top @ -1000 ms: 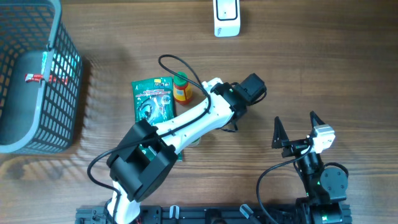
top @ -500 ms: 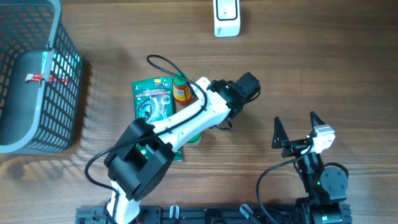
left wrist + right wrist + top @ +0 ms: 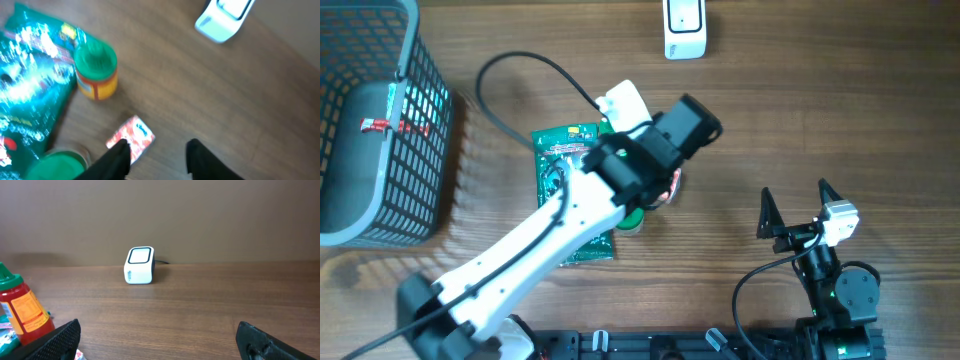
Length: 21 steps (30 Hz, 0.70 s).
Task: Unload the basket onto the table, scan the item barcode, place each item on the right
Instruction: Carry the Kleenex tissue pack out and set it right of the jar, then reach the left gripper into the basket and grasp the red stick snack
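The left gripper hovered with fingers parted, grasping nothing, over a small red-and-white packet lying flat on the wooden table near an orange green-capped bottle. Well apart from that bottle, the right gripper stood spread wide and empty.

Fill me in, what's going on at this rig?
It's a barcode-scan task. The left gripper is reached out over the middle of the table, jaws apart, above a small red-and-white packet that lies flat on the wood; it grips nothing. An orange bottle and a green pouch sit just beside it. The white scanner stands at the far edge, away from the items. The right gripper is parked wide open and empty.
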### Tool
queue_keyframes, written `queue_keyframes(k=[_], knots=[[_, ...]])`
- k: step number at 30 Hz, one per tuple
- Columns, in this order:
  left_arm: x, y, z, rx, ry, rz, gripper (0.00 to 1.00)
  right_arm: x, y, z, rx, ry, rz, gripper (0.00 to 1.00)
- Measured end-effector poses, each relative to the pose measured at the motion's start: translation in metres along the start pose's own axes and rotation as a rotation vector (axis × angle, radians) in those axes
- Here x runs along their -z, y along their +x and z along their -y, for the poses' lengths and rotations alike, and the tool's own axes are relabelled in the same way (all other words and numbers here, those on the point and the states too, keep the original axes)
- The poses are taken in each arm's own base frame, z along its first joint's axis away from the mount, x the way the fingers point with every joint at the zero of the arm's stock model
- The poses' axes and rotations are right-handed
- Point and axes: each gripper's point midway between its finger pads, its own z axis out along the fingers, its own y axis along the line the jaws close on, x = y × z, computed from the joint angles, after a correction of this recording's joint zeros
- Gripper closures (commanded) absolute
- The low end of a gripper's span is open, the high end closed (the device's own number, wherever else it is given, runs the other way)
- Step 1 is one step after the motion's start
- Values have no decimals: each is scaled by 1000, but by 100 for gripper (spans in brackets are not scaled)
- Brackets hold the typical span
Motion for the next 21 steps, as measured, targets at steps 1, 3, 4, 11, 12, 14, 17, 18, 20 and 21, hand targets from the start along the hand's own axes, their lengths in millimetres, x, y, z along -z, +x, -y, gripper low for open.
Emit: queue_keyframes(k=[1,3,4,11,12,14,17,18,20,21], knots=[[6,-12,-2,-16,11,20,53,0,0,0,0,0,0,0],[24,-47,-8,6,38,79,50,0,0,0,0,0,0,0],[34,-68,-14,28,49,117,50,0,0,0,0,0,0,1],[109,-200,-117,321,7,426,47,0,0,0,0,0,0,0],[120,-214,-136,360,-13,473,45,0,0,0,0,0,0,0],[137,-235,-168,427,-58,554,40,0,0,0,0,0,0,0],[155,-263,-230,545,-187,662,29,0,0,0,0,0,0,0],[156,-269,-250,588,-227,679,27,0,0,0,0,0,0,0],[150,-277,-277,638,-282,678,26,0,0,0,0,0,0,0],[144,-281,-289,666,-296,665,25,0,0,0,0,0,0,0]])
